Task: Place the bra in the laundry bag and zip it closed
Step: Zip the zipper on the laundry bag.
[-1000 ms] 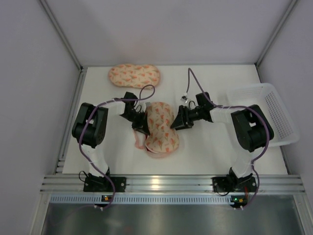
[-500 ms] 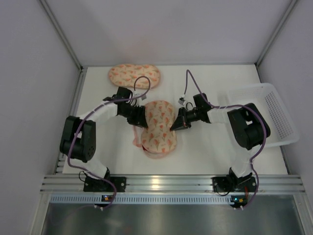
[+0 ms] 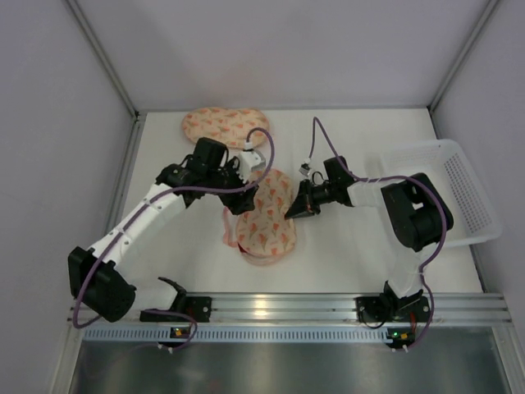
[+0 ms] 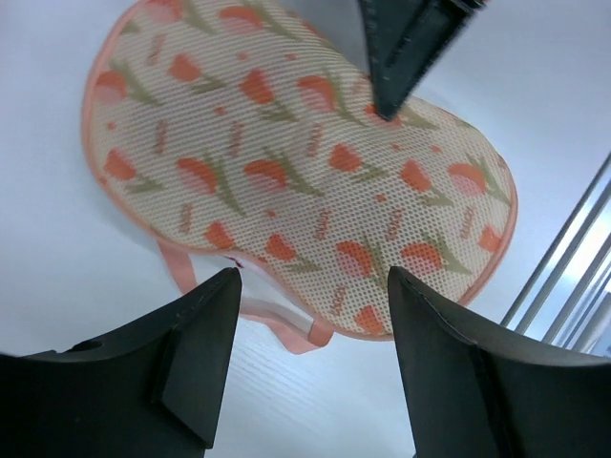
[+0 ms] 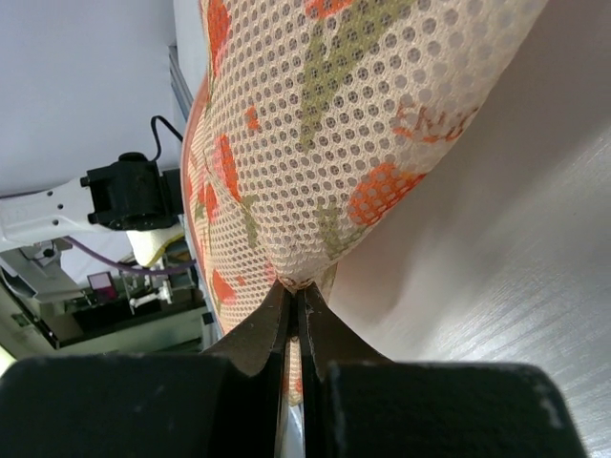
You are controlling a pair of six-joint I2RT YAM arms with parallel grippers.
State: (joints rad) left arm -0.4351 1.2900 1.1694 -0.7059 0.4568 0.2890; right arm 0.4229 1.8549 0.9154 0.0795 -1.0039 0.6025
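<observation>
Spare patterned pouch (image 3: 215, 123) lies at back; white basket (image 3: 480, 193) at right.

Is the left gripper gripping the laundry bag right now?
No, the left gripper hangs open above the laundry bag, its fingers spread apart and not closed on the fabric.

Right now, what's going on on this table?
The right arm's fingers are shut on the edge of a peach mesh pouch with orange flower print, mid-table. The left arm's fingers hang open just above it, holding nothing. A bit of the bra shows at the pouch's open edge. A matching pouch lies at the back, and a white plastic basket sits to the right.
</observation>
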